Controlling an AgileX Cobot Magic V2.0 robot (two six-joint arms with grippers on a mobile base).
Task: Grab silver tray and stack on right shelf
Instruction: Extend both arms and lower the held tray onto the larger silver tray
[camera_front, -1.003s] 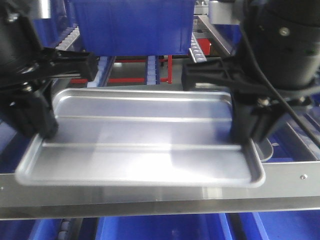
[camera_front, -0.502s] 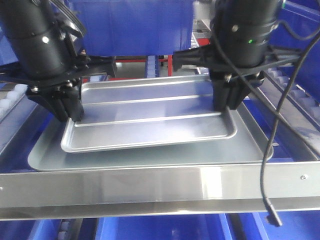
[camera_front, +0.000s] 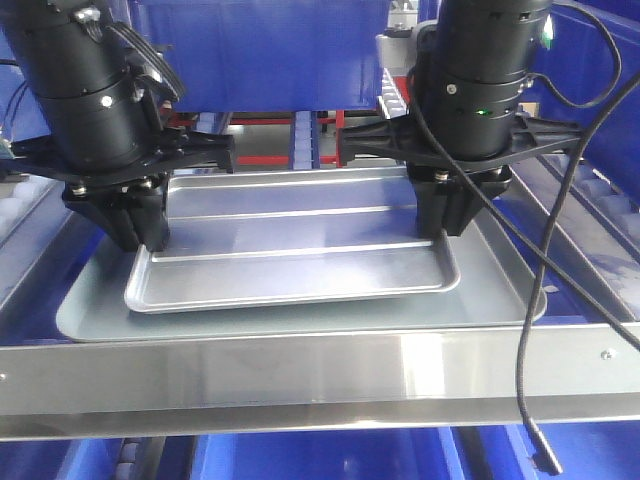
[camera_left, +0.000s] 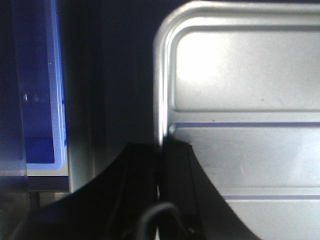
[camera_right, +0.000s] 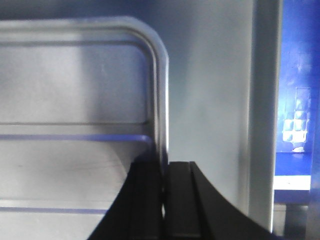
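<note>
- The right shelf (camera_front: 300, 385) spans the bottom of the front view, its broad shiny front bar running edge to edge, with one rivet showing at the far right.
- A blue bin (camera_front: 265, 50) fills the top centre of that view, behind both arms.
- A larger, duller grey tray (camera_front: 500, 290) lies on the shelf just behind the bar; its smooth floor shows as a border on the left, near and right sides of the smaller tray.
- The silver tray (camera_front: 300, 245) sits over the grey one in mid-frame — shiny, rounded corners, two long ridges across its floor. Whether it rests on the grey tray or hangs just above it is hard to tell.
- The left gripper (camera_front: 140, 225) (at the left of the front view) is clamped on the silver tray's left rim; the left wrist view shows the rim running down between its two dark fingers (camera_left: 175, 195).
- The right gripper (camera_front: 445, 215) pinches the opposite rim the same way — the rim enters between its fingers (camera_right: 147, 200) in the right wrist view.
</note>
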